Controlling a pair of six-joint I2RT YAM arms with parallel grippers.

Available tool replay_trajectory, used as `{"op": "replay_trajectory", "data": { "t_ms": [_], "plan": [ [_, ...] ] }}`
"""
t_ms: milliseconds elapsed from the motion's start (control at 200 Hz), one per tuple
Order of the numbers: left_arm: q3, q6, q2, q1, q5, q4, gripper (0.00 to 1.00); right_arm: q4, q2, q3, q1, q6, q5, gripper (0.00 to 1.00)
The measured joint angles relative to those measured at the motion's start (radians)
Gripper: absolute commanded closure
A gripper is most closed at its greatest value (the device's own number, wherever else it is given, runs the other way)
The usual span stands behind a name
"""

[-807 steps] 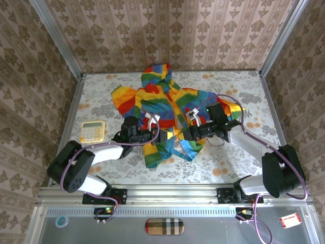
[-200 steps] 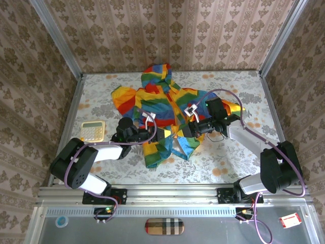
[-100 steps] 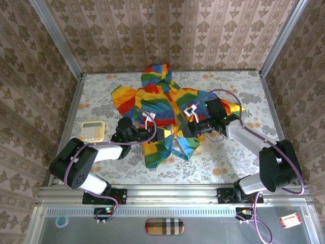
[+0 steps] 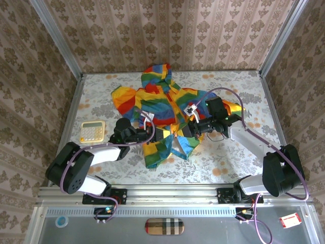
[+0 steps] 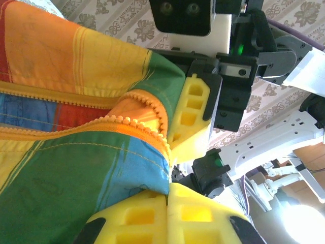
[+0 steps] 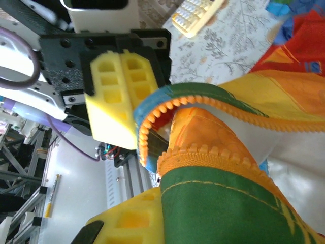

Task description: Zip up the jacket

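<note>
The left claw [image 4: 163, 133] and right claw [image 4: 184, 131] each clamp a zipper [image 5: 144, 99] edge of the jacket [image 4: 157, 96], nine and three o'clock; bring bottom ends flush, fabric taut.

Seen from above, the jacket [image 4: 161, 101] is bunched at its hem, and whether the zipper [image 4: 174, 113] teeth are joined there is too small to tell. The left tool [image 5: 167, 198] is cut off by the bottom edge of its wrist view. So is the right tool [image 6: 147, 213], with one finger under green cloth. A calculator [image 6: 195, 15] runs past the top edge.
</note>
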State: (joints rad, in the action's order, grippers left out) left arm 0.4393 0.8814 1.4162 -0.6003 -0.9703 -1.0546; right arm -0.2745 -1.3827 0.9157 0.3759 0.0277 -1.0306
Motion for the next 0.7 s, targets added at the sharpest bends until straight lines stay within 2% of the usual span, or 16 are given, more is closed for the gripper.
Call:
{"op": "replay_trajectory", "data": {
  "t_ms": [700],
  "plan": [
    [0.02, -0.061, -0.096, 0.0, -0.003, 0.148, 1.0, -0.023, 0.0, 0.015, 0.015, -0.002, -0.077, 1.0]
  ]
}}
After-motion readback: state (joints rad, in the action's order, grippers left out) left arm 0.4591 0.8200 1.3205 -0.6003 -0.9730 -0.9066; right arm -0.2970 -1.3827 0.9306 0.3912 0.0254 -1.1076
